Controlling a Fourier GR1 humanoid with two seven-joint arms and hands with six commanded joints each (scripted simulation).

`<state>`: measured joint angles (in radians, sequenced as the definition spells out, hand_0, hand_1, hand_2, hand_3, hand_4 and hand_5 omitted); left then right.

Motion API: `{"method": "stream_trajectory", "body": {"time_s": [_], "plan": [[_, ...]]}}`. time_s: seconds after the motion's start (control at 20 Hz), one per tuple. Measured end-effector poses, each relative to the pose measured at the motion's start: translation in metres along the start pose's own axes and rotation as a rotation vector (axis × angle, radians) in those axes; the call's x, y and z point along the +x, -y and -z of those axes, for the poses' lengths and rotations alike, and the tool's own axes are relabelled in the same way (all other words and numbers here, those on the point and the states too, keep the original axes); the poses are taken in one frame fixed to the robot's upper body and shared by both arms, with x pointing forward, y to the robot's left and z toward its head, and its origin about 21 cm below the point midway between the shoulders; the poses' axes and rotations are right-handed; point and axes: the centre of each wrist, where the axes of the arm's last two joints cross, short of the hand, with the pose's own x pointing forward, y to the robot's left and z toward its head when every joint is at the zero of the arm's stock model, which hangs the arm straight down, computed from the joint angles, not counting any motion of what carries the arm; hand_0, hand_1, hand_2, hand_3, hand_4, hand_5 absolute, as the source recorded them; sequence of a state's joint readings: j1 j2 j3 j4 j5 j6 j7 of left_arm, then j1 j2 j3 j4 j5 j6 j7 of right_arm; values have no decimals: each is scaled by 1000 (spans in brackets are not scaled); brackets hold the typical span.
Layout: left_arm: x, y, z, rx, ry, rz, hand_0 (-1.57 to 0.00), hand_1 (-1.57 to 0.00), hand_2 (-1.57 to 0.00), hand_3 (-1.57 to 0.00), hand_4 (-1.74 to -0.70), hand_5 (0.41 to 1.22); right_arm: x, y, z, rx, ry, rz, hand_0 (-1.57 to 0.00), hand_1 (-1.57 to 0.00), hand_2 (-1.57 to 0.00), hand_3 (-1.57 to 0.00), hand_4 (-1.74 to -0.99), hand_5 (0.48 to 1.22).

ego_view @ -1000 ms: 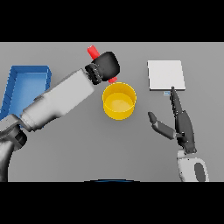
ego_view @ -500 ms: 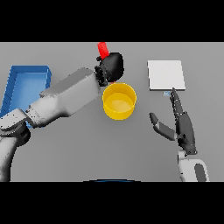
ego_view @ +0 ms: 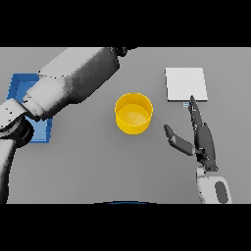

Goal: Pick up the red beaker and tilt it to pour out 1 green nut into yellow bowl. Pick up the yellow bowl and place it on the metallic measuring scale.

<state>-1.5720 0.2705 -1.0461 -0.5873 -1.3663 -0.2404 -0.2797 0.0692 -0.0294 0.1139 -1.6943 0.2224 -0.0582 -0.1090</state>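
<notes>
The yellow bowl [ego_view: 133,113] stands upright at the middle of the table, and its inside shows only yellow. To its upper right the flat metallic measuring scale [ego_view: 185,84] lies bare. My left arm reaches from the lower left up to the scene's top edge. Only a dark sliver of the left hand [ego_view: 120,49] shows there, above and left of the bowl. The red beaker is out of sight. Right of the bowl and just below the scale, my right hand [ego_view: 200,139] is open, fingers straight and thumb spread toward the bowl, holding nothing.
A blue tray [ego_view: 19,84] sits at the left edge of the table, partly covered by my left forearm. That forearm crosses the table's upper left diagonally.
My left hand has risen and moved away past the top edge, taking the red beaker out of view. The bowl, scale and right hand have stayed in place.
</notes>
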Motion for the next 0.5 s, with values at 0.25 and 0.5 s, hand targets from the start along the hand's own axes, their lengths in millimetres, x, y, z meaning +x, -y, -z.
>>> {"method": "stream_trajectory", "body": {"time_s": [0.25, 0.5], "plan": [[-89, 29, -34, -26, -277, -352, -1571, -1571, -1571, -1523, -1731, 1221, -1, 0, 3, 33, 3, 28, 1, 1, 1, 1, -1102, 572], [-135, 131, -92, -31, -528, -1137, -1571, -1571, -1571, -1530, -1738, 1221, -2, -1, 5, 57, 15, 32, 1, 1, 1, 1, -1121, 588]]}}
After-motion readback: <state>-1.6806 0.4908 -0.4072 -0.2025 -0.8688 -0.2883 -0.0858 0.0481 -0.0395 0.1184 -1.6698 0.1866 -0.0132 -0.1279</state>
